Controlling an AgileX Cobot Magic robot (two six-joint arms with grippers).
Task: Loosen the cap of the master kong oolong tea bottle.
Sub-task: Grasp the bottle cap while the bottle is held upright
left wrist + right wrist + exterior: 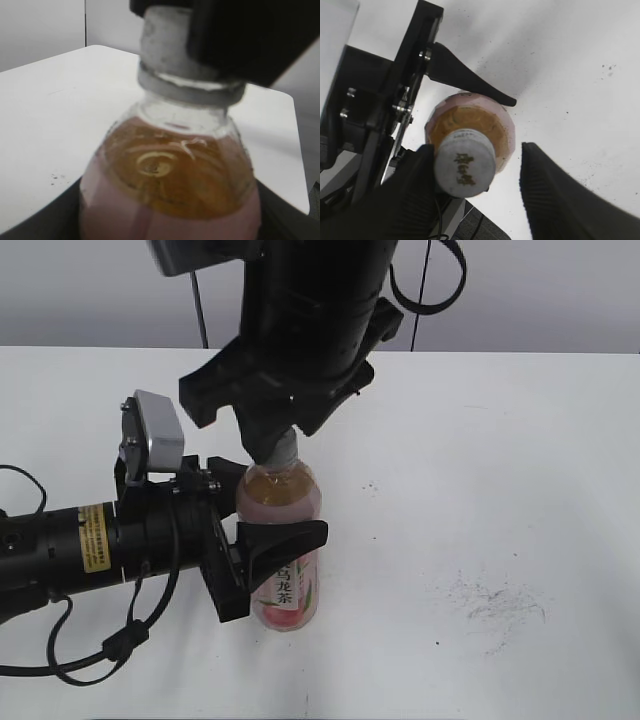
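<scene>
The master kong oolong tea bottle (287,502) stands upright on the white table, amber tea showing above its pink-and-white label. My left gripper (272,502) is shut on its body, one finger on each side; its dark fingers show at the bottom corners of the left wrist view (165,217). The white-grey cap (285,452) is on the neck, with a dark mark on top (465,162). My right gripper (280,440) hangs over the cap. In the right wrist view (477,150) its left finger touches the cap and its right finger stands apart, so it is open. The bottle fills the left wrist view (170,170) under the cap (165,55).
Dark scuff marks (490,602) lie on the white table (520,440) to the right of the bottle. The left arm's cable (90,655) loops near the front left edge. The table's far edge runs along the grey wall.
</scene>
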